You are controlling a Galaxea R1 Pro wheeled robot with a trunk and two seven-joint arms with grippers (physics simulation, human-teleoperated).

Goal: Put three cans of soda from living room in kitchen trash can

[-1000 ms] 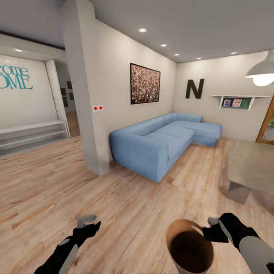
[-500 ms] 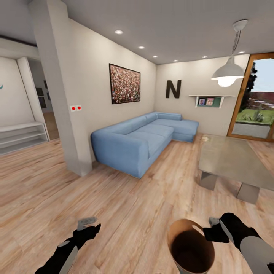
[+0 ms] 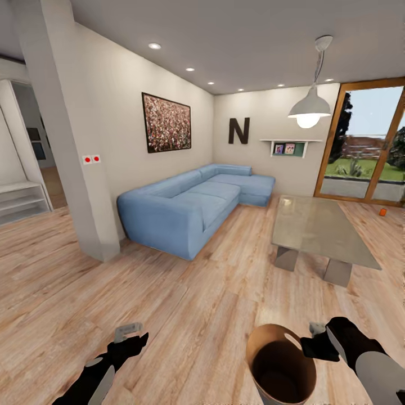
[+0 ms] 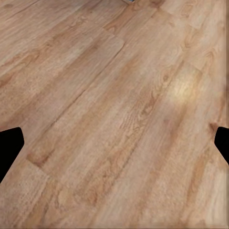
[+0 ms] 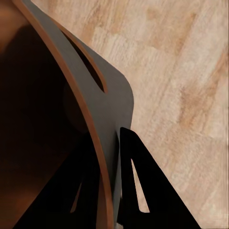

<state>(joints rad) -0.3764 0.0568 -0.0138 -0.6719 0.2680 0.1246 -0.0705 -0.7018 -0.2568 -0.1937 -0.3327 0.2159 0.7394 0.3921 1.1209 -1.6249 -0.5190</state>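
Observation:
My right gripper is shut on the rim of the trash can, a pale grey tapered bin with a brown inside, held low in front of me. In the right wrist view the fingers straddle the bin wall just beside its slot handle, with the right gripper clamped on it. A small orange soda can stands on the plank floor far off by the glass door. My left gripper hangs open over bare floor; in its wrist view the left gripper has nothing between the tips.
The blue sofa runs along the wall ahead. A grey low table stands to the right of it, under a pendant lamp. A white pillar rises at the left. Open plank floor lies between me and the table.
The camera has swung to the right, so sofa and pillar slid left and the table, glass door and orange can came into view. Both arms and the held bin keep their pose.

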